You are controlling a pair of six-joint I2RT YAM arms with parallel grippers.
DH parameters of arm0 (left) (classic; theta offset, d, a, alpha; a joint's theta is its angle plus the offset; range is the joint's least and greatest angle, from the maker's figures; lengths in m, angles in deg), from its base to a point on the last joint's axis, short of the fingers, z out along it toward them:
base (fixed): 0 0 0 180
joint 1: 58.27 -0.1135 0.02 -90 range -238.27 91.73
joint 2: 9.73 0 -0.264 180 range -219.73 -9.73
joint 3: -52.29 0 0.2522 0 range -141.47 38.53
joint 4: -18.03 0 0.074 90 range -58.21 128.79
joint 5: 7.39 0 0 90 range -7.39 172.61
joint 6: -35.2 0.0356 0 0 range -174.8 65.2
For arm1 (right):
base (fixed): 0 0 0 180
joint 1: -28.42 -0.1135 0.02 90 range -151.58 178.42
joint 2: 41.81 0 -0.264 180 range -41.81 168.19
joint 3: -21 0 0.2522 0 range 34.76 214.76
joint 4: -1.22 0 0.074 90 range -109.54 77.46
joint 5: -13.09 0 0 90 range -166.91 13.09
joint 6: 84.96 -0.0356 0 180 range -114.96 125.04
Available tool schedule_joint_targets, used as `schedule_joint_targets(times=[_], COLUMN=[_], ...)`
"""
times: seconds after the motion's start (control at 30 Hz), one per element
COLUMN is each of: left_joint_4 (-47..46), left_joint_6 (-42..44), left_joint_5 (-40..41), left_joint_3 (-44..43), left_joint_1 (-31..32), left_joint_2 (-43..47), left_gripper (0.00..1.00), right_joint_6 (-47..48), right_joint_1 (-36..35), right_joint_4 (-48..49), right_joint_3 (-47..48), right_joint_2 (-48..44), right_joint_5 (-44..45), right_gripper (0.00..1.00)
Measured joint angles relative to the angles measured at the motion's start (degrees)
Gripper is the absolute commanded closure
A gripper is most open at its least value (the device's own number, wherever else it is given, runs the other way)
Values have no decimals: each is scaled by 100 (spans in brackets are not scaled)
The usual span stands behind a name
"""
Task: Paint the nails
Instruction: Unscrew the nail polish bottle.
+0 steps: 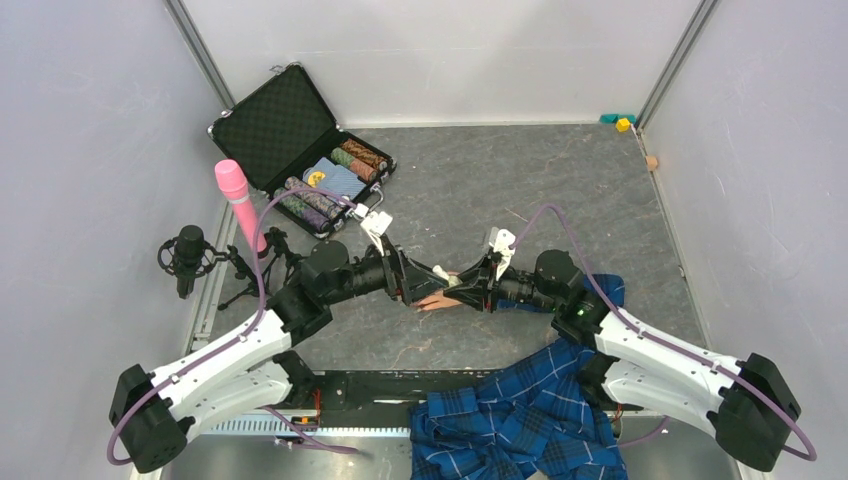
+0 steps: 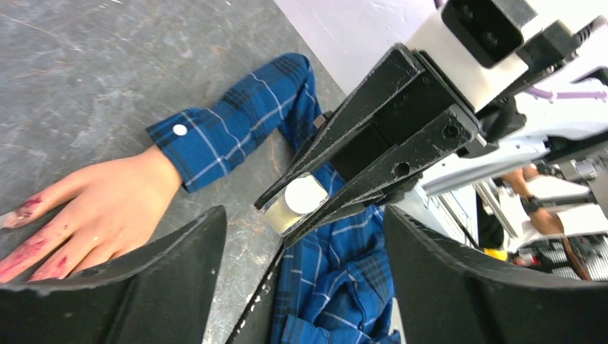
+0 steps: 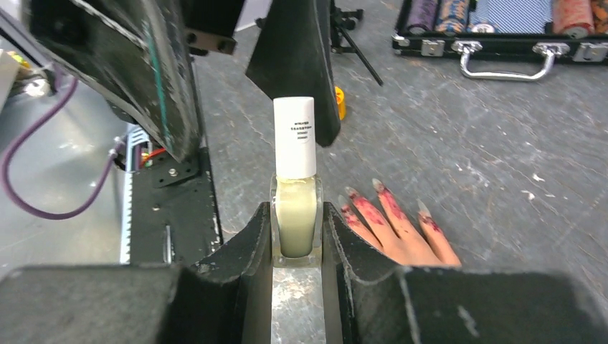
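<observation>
— What sort of place is this?
— A robotics lab, a test cell. White walls (image 1: 90,150) box in a grey desk (image 1: 500,180). A left arm (image 1: 225,360) and a right arm (image 1: 665,350) are bolted at its near edge.
— Anything else?
— Props: a fake hand (image 3: 401,240) with smeared nails (image 3: 376,185), a chip case (image 1: 290,140), a black mic (image 1: 187,252) and a pink mic (image 1: 238,200) on stands.

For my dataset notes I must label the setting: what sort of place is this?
Probably a robot lab test cell, not a salon: plain pale walls enclose a grey table holding unrelated props: a poker-chip case, a pink microphone, a mannequin hand.
</observation>
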Motion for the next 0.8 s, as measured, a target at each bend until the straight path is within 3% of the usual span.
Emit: schedule_joint_targets(times=[0.23, 0.57, 0.63, 0.8], left_joint_4=[-345, -706, -719, -765], left_joint_6=[2, 0, 0, -2], left_joint_5=[-573, -647, -686, -717], left_joint_3=[4, 105, 105, 122], left_joint_1=[0, 0, 0, 0], left_joint_2=[-96, -35, -46, -61], left_gripper=[24, 36, 41, 64], right_joint_6=[-339, -538, -573, -634], right_joint_1=[2, 2, 2, 2], right_joint_4=[599, 839, 872, 986], right_joint_3=[-114, -140, -140, -157], right_joint_2=[114, 234, 236, 273], right_joint_5=[-544, -809, -833, -850], right_gripper=[100, 100, 100, 100])
